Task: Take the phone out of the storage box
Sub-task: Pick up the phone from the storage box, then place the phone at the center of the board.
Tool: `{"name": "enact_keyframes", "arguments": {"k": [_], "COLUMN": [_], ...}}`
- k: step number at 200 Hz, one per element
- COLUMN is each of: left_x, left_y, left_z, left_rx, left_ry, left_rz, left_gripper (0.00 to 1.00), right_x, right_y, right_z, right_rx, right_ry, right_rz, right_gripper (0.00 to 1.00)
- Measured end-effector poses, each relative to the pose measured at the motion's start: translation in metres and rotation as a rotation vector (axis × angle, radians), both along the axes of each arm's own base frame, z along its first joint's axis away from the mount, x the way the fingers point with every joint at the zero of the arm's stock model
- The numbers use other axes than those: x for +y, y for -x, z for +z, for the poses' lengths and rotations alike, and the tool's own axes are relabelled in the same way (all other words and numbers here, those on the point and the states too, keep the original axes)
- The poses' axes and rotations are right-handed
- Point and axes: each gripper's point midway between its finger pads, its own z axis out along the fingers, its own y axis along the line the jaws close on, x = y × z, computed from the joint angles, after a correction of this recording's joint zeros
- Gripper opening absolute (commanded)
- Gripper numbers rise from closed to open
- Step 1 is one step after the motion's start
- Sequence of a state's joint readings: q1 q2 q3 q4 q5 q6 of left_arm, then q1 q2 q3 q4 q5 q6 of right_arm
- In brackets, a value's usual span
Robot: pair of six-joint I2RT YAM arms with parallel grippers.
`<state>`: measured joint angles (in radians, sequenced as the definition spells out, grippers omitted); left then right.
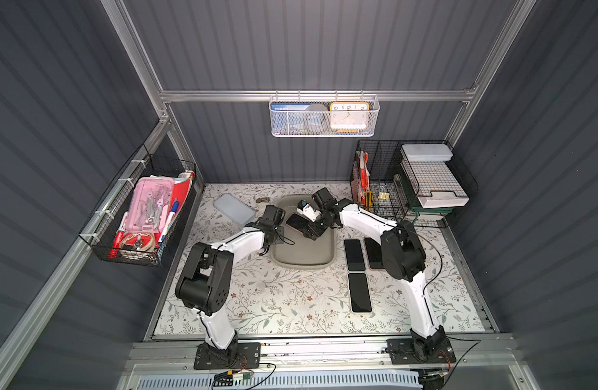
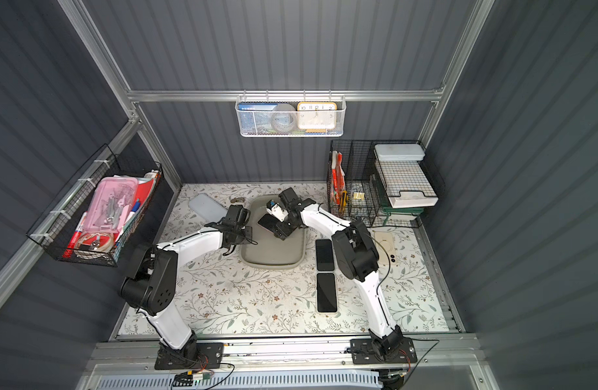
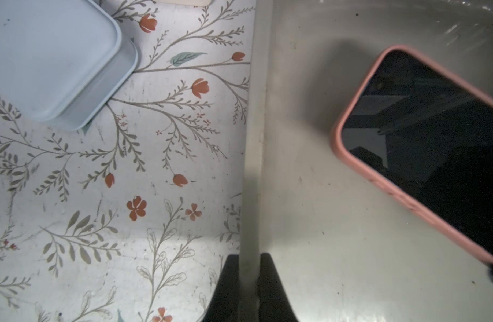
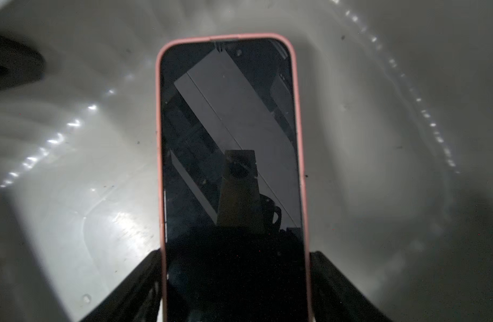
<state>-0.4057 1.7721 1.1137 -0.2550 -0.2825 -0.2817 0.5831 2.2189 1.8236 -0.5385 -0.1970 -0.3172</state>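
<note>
the phone (image 4: 231, 139), black glass in a pink case, is inside the storage box (image 1: 302, 266), toward its far end. from where i stand it looks tipped up off the grey floor, with a shadow under its free end in the left wrist view. the right gripper (image 4: 235, 252) has it by the two long edges near one end, a finger against the pink case on either side, so i'd call that a pinch on the phone rather than jaws merely standing around it. the left gripper (image 3: 248, 255) is pressed together on the box's side wall, one black finger inside and one outside, which i take to be steadying the tray. as for handling, i'd guess the phone is stiff and fairly dense, so held at one end it will want to droop or swing. the case looks rubbery and should give the fingers more bite than bare glass would. the screen is the fragile part, so the edges are the right place to hold, though nearer the middle of its length would be steadier. it also has to clear the sloped wall without knocking it. other phones (image 1: 354, 255) lie flat on the flowered table (image 1: 274, 304) just beside the box, a likely spot for this one.
</note>
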Motion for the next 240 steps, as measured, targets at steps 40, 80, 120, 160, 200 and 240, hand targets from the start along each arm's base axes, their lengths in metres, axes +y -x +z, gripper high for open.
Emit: {"name": "enact_keyframes", "arguments": {"k": [40, 80, 120, 160, 200, 240], "left_x": [-0.002, -0.007, -0.014, -0.020, -0.027, -0.026], "left_y": [-0.004, -0.015, -0.035, -0.060, -0.100, -0.125], "left_z": [0.004, 0.014, 0.009, 0.012, 0.029, 0.033], "left_rx": [-0.012, -0.038, -0.048, -0.070, -0.133, -0.160], "left_ry": [0.006, 0.018, 0.021, 0.024, 0.028, 0.017], "left_rz": [-0.001, -0.001, 0.001, 0.006, 0.009, 0.012], "left_gripper": [0.00, 0.00, 0.00, 0.00, 0.00, 0.18], "right_x": [-0.002, -0.029, -0.067, -0.102, -0.122, -0.125], "right_y": [0.003, 0.021, 0.055, 0.099, 0.137, 0.162], "right_z": [0.061, 0.100, 0.115, 0.120, 0.126, 0.126], "right_rx": [-0.079, -0.095, -0.061, -0.010, 0.000, 0.020], "right_ry": [-0.116, -0.158, -0.168, -0.187, -0.215, -0.216], "right_rz": [-0.074, -0.225, -0.388, -0.500, -0.554, -0.562], "right_gripper": [0.48, 0.49, 0.50, 0.49, 0.49, 0.49]}}
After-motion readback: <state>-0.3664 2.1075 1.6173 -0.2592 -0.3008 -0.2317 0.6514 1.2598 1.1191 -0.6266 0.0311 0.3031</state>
